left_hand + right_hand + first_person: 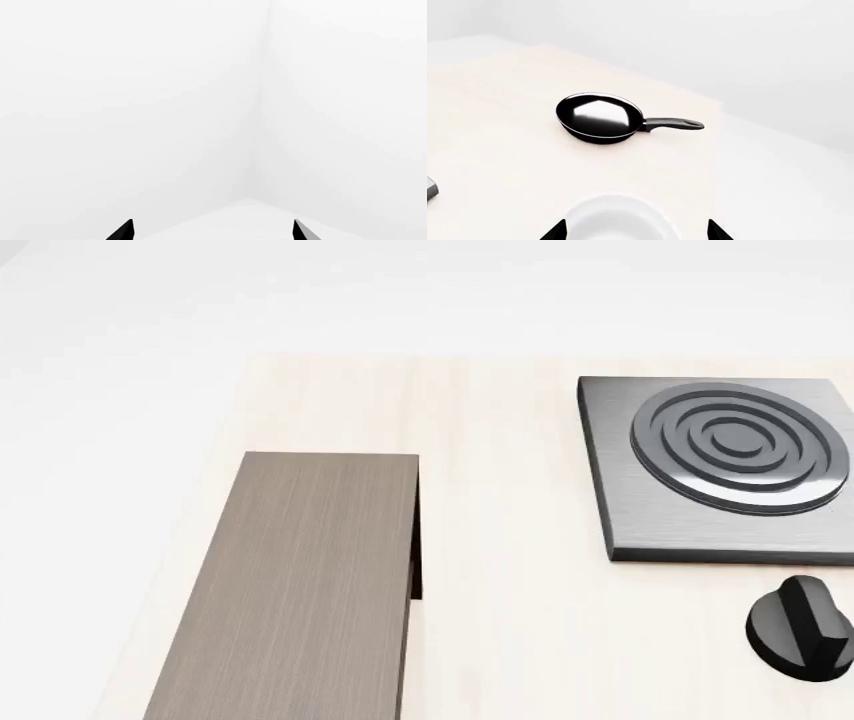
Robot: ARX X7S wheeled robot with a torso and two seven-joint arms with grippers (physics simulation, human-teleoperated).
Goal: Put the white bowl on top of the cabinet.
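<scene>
Pale wooden table (507,640), plain white walls (133,100)

The cabinet (300,590) top showed matt grey-brown wood grain. The stove plate (721,470) looked brushed metal. The frying pan (600,119) was glossy black; the white bowl (619,220) glossy.

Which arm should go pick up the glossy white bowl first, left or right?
Probably the right. The glossy white bowl lies just ahead of the open right gripper, on the pale wooden table. The left gripper faces only blank walls.
</scene>
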